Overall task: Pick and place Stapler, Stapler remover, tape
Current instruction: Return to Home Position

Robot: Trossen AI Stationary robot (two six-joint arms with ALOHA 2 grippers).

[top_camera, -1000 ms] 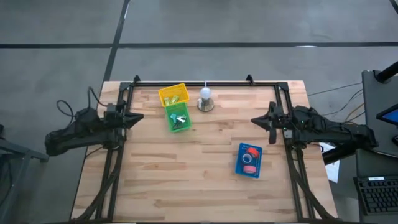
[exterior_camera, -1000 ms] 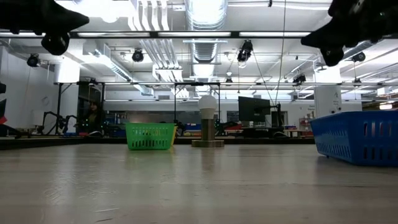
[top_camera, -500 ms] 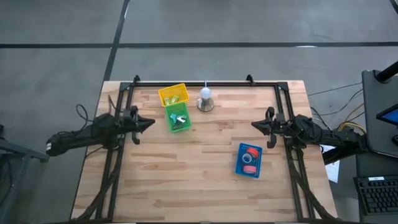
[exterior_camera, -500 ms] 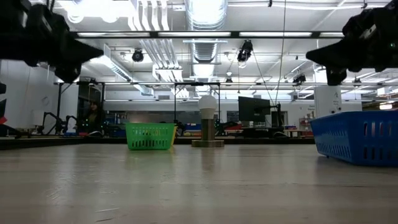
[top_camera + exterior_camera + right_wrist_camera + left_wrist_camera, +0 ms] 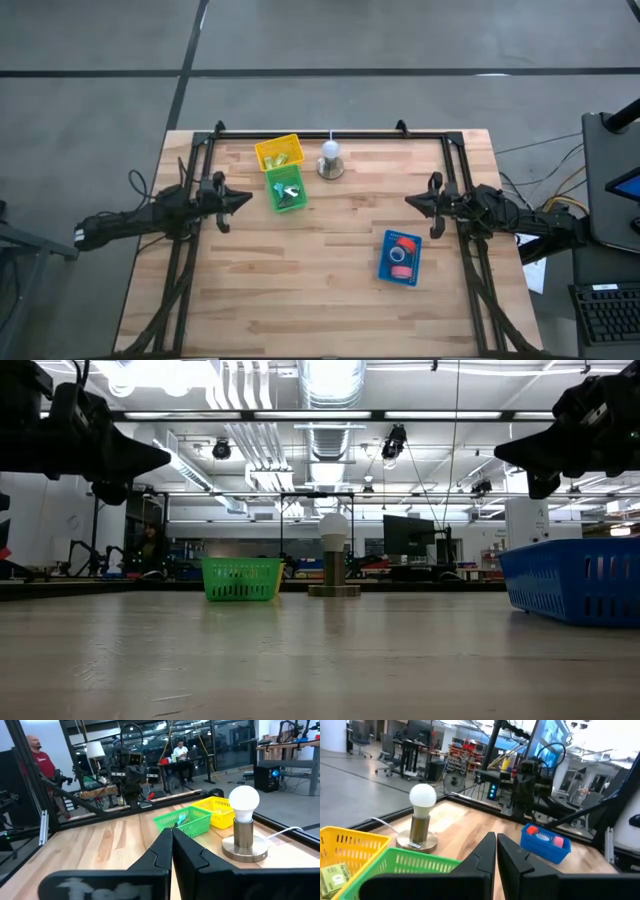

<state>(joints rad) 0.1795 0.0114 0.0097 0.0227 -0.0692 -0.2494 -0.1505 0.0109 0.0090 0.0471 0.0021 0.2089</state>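
The tape rolls, red ones (image 5: 404, 243) and a bluish one (image 5: 399, 257), lie in the blue tray (image 5: 388, 270) on the table's right half. The left wrist view shows the rolls (image 5: 533, 830) in that tray (image 5: 543, 844) too. A green tray (image 5: 277, 202) holds small pale items (image 5: 291, 189); I cannot tell what they are. Touching its far end, a yellow tray (image 5: 264, 150) holds greenish items (image 5: 279, 158). My left gripper (image 5: 245, 198) hovers shut just left of the green tray. My right gripper (image 5: 408, 201) hovers shut above the table, on the far side of the blue tray.
A lamp with a white bulb (image 5: 330, 152) stands on a round base near the far edge, right of the yellow tray. A black frame (image 5: 310, 132) runs along the far edge and both sides. Bare wood (image 5: 320, 270) spans the middle and near part.
My left gripper has come down and moved from the table's left edge toward the green tray, most of it in the first half second. My right gripper has also dropped lower, staying over the same part of the table. Both stayed shut. No object moved.
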